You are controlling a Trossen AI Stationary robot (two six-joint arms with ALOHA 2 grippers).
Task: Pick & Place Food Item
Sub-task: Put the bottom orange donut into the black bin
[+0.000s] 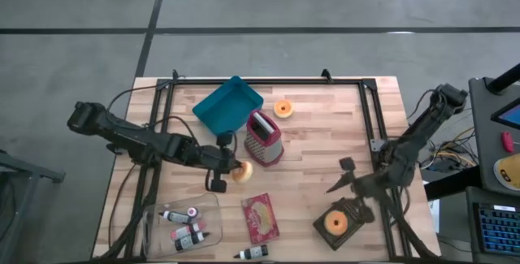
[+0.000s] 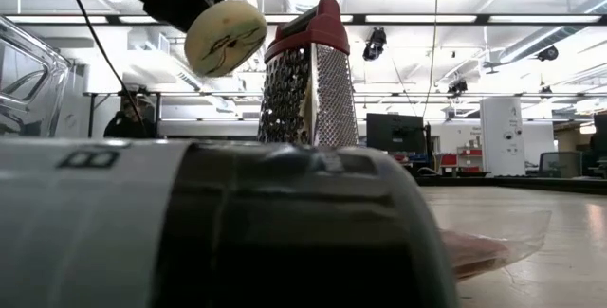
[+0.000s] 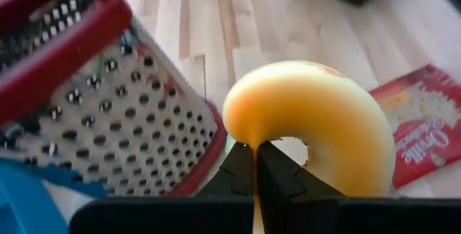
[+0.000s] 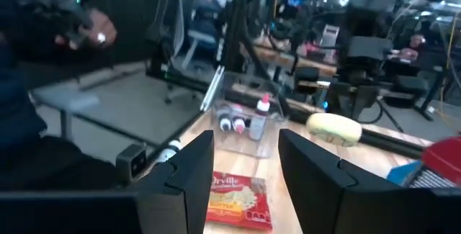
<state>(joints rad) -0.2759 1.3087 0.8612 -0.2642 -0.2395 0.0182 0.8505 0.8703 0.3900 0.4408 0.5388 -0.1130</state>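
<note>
Left gripper [image 1: 236,169] is clamped on the pale donut [image 1: 242,171], which is held above the table [image 1: 325,158] just beside the grater [image 1: 263,138]. Picking seems done; placing is left. Right gripper [image 1: 348,184] is seen with fingers apart, near the basket [image 1: 337,223].

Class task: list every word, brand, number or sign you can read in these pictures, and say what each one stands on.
"Orville": on the red popcorn packet lying on the table; the smaller print under it is too blurred to read.
"8": apparently on the grey object close to the low camera; uncertain.
Bottle labels in the clear container: too small to read.
</note>
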